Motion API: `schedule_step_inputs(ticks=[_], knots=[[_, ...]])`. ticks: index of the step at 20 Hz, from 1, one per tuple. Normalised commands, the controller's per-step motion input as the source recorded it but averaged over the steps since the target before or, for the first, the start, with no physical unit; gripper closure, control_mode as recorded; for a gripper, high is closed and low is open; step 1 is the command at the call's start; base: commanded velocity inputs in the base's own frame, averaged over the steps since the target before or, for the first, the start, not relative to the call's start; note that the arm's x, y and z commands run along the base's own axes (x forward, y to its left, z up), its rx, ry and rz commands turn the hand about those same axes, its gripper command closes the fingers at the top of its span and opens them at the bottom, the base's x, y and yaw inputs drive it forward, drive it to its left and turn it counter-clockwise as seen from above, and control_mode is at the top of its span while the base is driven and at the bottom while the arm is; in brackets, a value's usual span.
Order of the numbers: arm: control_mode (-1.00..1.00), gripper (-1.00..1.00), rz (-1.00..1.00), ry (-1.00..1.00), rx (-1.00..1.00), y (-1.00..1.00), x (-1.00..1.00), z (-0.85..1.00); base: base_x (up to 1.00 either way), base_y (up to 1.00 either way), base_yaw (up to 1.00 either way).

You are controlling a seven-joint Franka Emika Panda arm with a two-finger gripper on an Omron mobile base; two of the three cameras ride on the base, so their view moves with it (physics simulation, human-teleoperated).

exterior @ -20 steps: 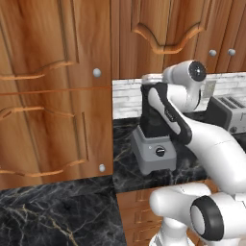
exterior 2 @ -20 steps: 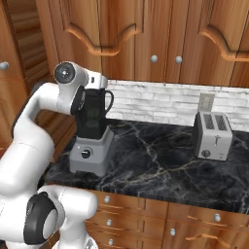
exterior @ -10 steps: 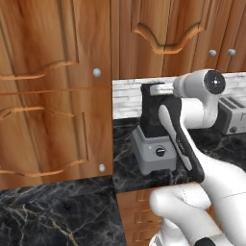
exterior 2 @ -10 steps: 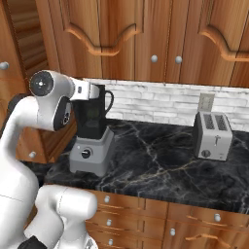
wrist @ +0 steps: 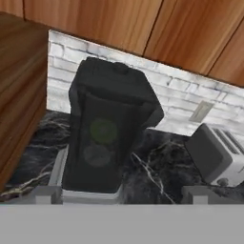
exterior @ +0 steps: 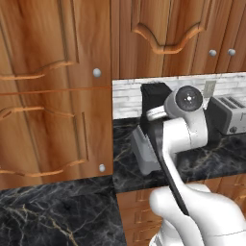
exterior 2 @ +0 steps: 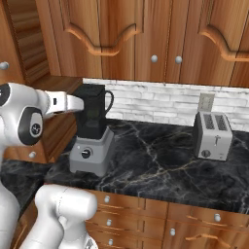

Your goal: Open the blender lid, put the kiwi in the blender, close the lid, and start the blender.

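One blender, one toaster, one kiwi on the counter.

One blender (exterior 2: 91, 136) with one black lid (wrist: 114, 78) on its jar and one round knob (exterior 2: 86, 153) on its base, near the counter's (exterior 2: 160, 165) left end. One green kiwi (wrist: 103, 130) shows through the dark jar. One toaster (exterior 2: 212, 136) with two slots near the right end. One wall outlet (exterior 2: 206, 101) above the counter's back edge. Round cabinet knobs (exterior 2: 154, 58) on the upper doors.
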Motion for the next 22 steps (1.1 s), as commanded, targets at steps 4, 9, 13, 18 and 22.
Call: schedule_step_inputs(ticks=[4,9,13,18,22], knots=[[-1.0,-1.0,0.0,0.24,-0.19,0.0,0.0,-0.7,0.0,0.0,0.0],[-1.0,-1.0,0.0,0.21,-0.12,0.0,0.02,-0.7,0.0,0.0,0.0],[-1.0,-1.0,0.0,0.24,-0.11,0.03,0.15,-0.57,0.0,0.0,0.0],[-1.0,-1.0,0.0,0.15,-0.04,0.0,0.19,-0.41,0.0,0.0,0.0],[-1.0,-1.0,-0.04,0.1,0.0,0.03,0.32,-0.28,0.0,0.0,0.0]])
